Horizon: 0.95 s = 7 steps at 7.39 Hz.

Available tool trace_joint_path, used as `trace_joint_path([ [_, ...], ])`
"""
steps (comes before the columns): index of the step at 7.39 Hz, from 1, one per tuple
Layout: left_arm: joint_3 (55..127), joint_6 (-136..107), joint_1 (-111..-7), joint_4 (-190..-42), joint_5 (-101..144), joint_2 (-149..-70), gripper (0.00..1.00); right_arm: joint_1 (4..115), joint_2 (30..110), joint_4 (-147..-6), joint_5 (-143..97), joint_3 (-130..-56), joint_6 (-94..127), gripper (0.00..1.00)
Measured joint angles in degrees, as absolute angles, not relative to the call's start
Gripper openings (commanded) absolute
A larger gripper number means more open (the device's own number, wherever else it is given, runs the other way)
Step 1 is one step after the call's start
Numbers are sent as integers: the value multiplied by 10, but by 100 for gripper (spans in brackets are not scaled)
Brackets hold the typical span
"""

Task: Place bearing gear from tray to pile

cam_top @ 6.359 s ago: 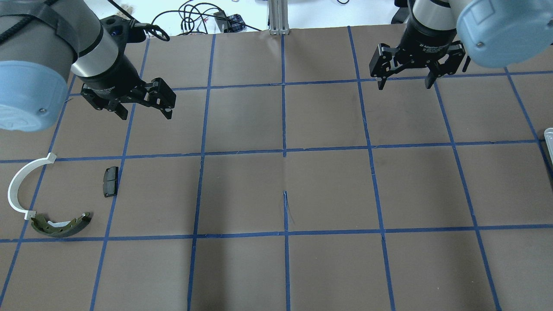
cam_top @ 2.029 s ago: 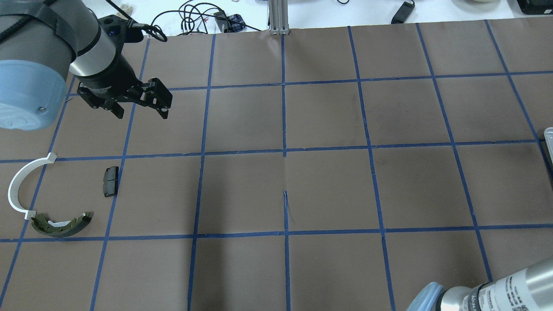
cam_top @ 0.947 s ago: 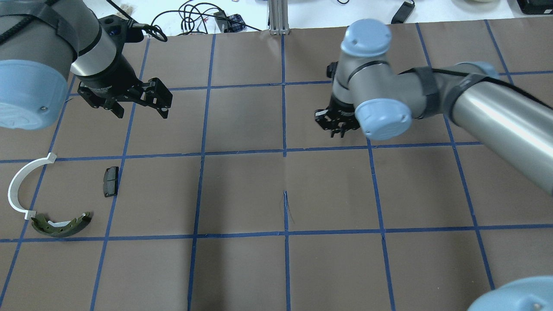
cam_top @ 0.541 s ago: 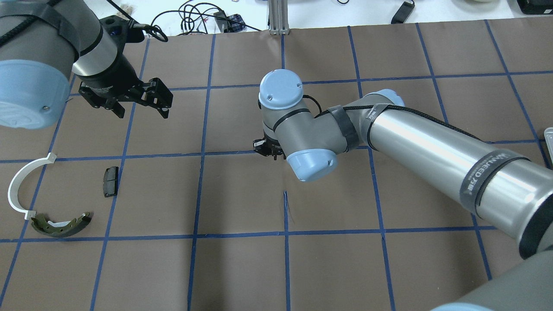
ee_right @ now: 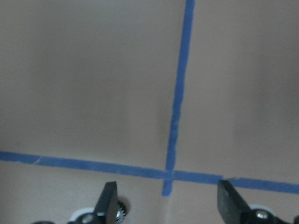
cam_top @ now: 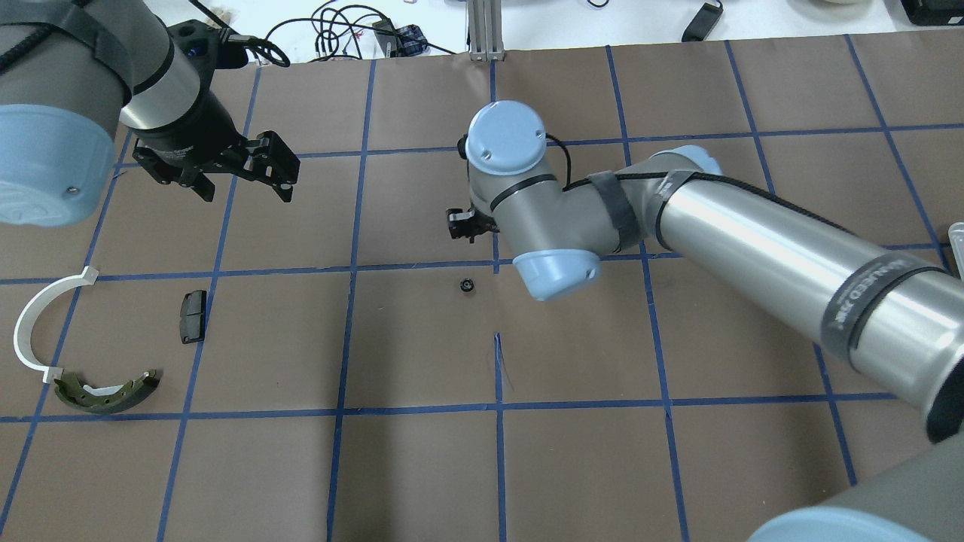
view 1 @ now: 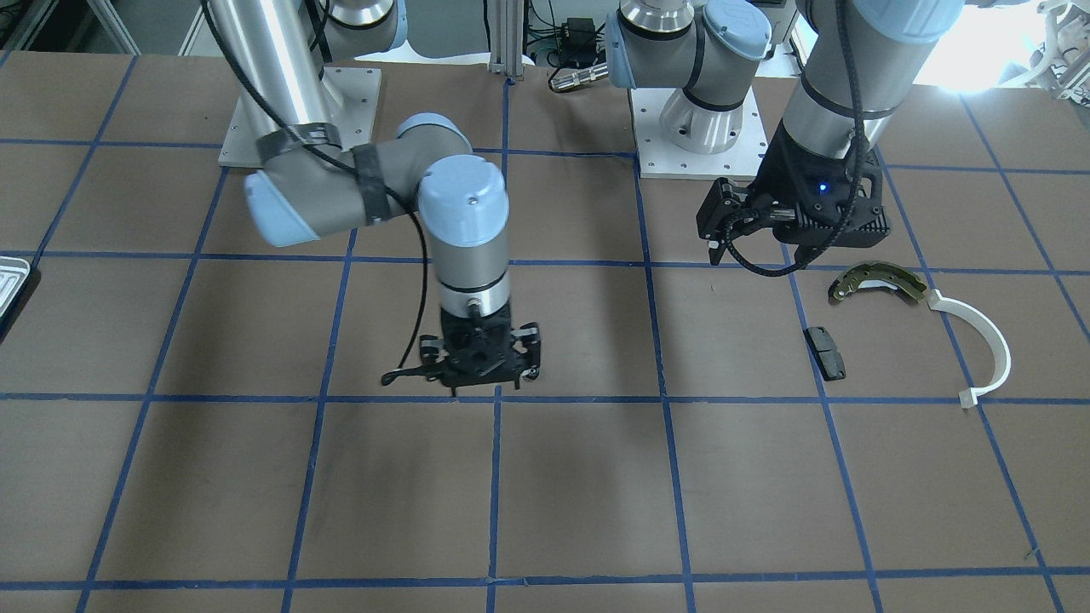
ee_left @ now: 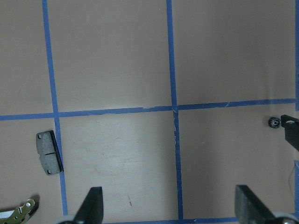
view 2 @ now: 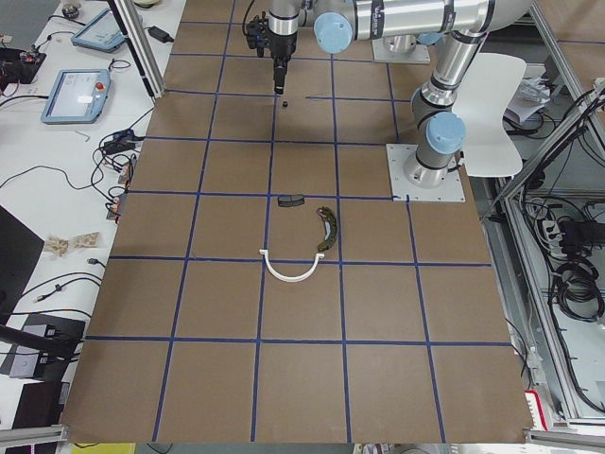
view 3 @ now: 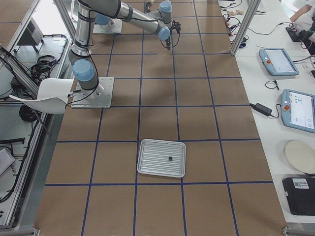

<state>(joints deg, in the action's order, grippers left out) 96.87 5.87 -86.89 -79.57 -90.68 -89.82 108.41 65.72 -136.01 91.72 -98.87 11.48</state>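
The bearing gear [cam_top: 468, 285], small and dark, lies on the brown table near its middle, apart from any gripper. It also shows in the left wrist view [ee_left: 273, 122] and at the bottom of the right wrist view [ee_right: 122, 209]. My right gripper [cam_top: 459, 224] hangs just above and beyond it, open and empty [ee_right: 168, 205]. My left gripper [cam_top: 245, 187] is open and empty at the far left. The pile lies front left: brake shoe [cam_top: 105, 393], white arc [cam_top: 34, 324], dark pad [cam_top: 193, 316]. The tray [view 3: 147, 169] sits at the table's far right end.
One small dark part [view 3: 170, 159] lies in the tray. The tray's edge shows at the right border of the overhead view [cam_top: 956, 237]. My right arm's long forearm [cam_top: 791, 256] reaches across the right half of the table. Cables [cam_top: 339, 30] lie beyond the far edge.
My right arm swung from the right side to the table's middle. Its gripper lifted back a little, and the gear now lies free on the table. My left arm barely moved.
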Motion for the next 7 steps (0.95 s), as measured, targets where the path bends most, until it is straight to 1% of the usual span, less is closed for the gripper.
trace_joint_path([
  [3,975,30,-891,-759,-905,-943,100,850,704,-1311,924,-975,-139,100],
  [7,976,-27,-995,-666,-902,-1044,100,566,700,-1269,882,-979,-392,100],
])
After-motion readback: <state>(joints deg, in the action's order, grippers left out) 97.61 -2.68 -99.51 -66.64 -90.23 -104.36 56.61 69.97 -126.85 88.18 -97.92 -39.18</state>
